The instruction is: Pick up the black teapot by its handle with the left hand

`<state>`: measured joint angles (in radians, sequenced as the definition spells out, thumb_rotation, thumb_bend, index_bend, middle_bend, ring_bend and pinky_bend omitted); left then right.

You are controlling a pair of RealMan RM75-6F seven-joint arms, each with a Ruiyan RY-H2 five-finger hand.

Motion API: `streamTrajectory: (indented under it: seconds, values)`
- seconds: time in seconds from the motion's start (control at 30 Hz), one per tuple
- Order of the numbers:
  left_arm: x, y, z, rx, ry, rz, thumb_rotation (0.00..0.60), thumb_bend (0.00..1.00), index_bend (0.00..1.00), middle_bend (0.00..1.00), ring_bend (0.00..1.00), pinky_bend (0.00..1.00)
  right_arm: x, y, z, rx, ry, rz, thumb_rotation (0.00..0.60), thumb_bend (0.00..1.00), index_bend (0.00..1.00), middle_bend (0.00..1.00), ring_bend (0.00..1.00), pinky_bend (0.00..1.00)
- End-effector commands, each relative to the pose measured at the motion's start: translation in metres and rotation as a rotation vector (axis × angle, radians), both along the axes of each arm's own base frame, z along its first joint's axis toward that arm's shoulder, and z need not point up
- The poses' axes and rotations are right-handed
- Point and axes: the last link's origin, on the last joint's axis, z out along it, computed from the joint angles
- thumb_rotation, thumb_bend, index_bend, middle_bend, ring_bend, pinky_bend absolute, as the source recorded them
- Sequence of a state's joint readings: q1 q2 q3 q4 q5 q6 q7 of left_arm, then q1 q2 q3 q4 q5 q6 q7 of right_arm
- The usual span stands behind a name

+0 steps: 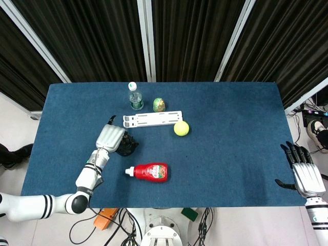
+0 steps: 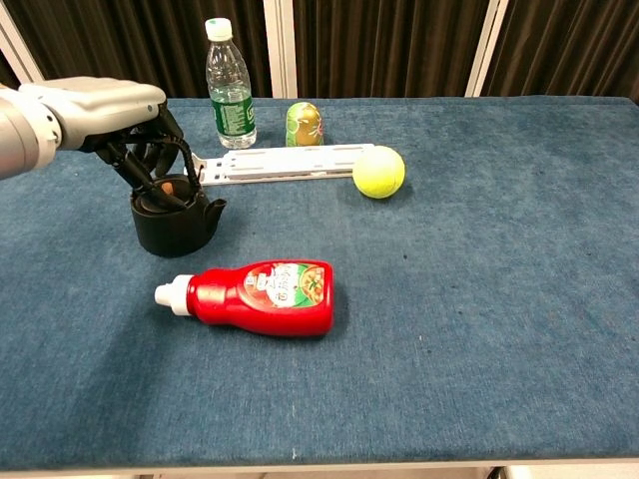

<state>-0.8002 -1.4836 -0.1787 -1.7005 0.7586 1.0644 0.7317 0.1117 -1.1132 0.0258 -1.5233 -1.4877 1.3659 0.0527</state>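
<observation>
Chest view: left hand [image 2: 120, 115] around teapot [image 2: 175, 222] handle [image 2: 170, 152]

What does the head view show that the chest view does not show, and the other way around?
Only the head view shows the right hand, fingers spread and holding nothing at the table's right edge, and the cables on the floor below the table.

Only the chest view shows the left hand's fingers curled around the arched handle over the teapot's lid. From above, the hand covers this.

Both show the left hand, the black teapot, the red bottle, the yellow ball, the water bottle, the white rack and the small green egg.
</observation>
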Motion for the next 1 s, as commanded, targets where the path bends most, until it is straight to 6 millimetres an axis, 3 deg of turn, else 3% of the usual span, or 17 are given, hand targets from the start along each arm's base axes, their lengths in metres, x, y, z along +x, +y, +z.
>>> streamTrajectory:
  seconds: [0.03, 0.37, 0.57, 0.83, 1.0]
  values:
    - [-0.002, 0.0, -0.002, -0.022, -0.028, 0.02, 0.452, 0.06, 0.73, 0.76, 0.64, 0.02, 0.0, 0.0, 0.0, 0.0, 0.0, 0.0, 0.6, 0.18, 0.0, 0.0, 0.0, 0.0]
    - [-0.011, 0.002, -0.003, -0.062, -0.12, 0.083, 0.338, 0.05, 0.95, 0.99, 0.85, 0.02, 0.001, -0.001, 0.002, -0.011, -0.001, -0.002, 0.6, 0.18, 0.0, 0.0, 0.0, 0.0]
    - [-0.016, 0.006, 0.0, -0.041, -0.172, 0.101, 0.264, 0.04, 1.0, 1.0, 0.94, 0.03, 0.002, 0.0, 0.003, -0.018, -0.001, -0.004, 0.6, 0.18, 0.0, 0.0, 0.0, 0.0]
    - [-0.018, 0.01, 0.016, 0.053, -0.257, 0.101, 0.264, 0.02, 1.0, 1.0, 1.0, 0.07, 0.002, 0.001, 0.003, -0.02, 0.0, -0.01, 0.6, 0.18, 0.0, 0.0, 0.0, 0.0]
    - [-0.02, 0.012, 0.028, 0.119, -0.272, 0.102, 0.255, 0.02, 1.0, 1.0, 1.0, 0.16, 0.001, 0.003, 0.002, -0.018, -0.002, -0.016, 0.6, 0.18, 0.0, 0.0, 0.0, 0.0]
